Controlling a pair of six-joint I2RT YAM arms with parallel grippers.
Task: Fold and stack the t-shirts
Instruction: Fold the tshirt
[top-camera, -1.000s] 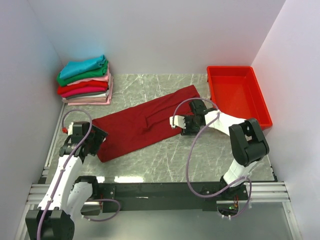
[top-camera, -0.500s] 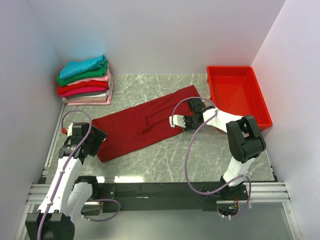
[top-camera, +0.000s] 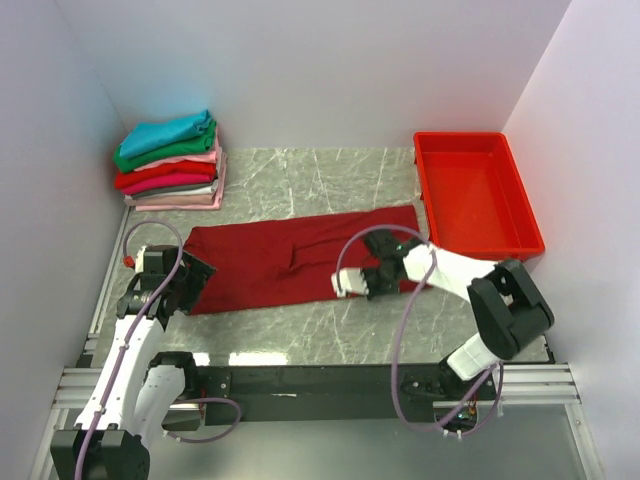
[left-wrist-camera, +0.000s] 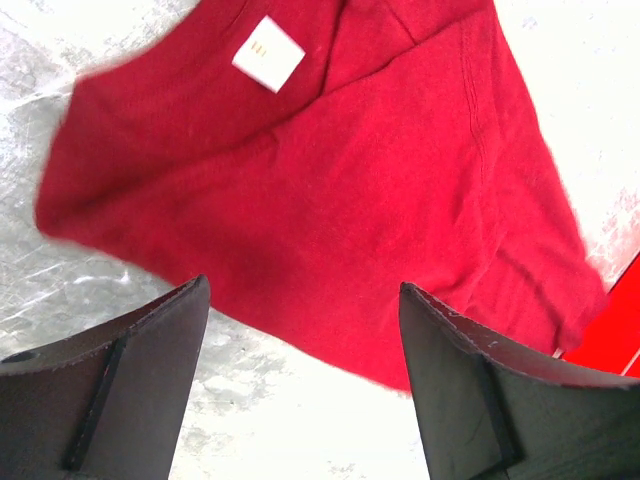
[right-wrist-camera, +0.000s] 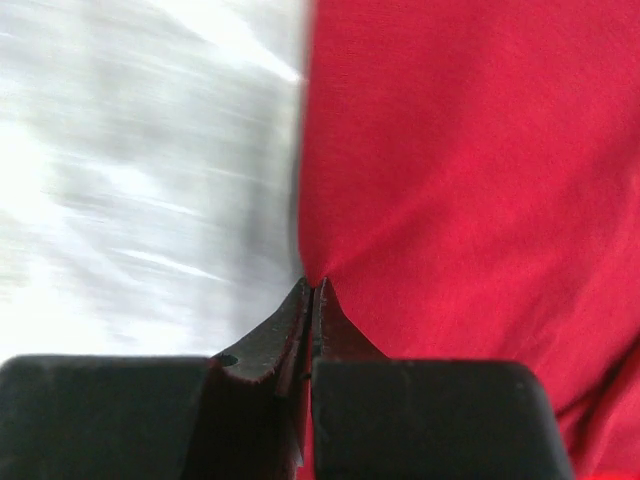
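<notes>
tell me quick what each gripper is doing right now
left gripper: open, holding nothing
right gripper: shut on the edge of the dark red t-shirt

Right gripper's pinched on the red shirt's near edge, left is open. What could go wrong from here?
1. The right gripper has only a thin bite on the edge of the dark red t-shirt; a pull may slip it free.
2. The left gripper is open at the label end, holding nothing, so a one-sided drag may skew or bunch the cloth.
3. The shirt's far right corner lies close to the red tray; it might catch there.
</notes>
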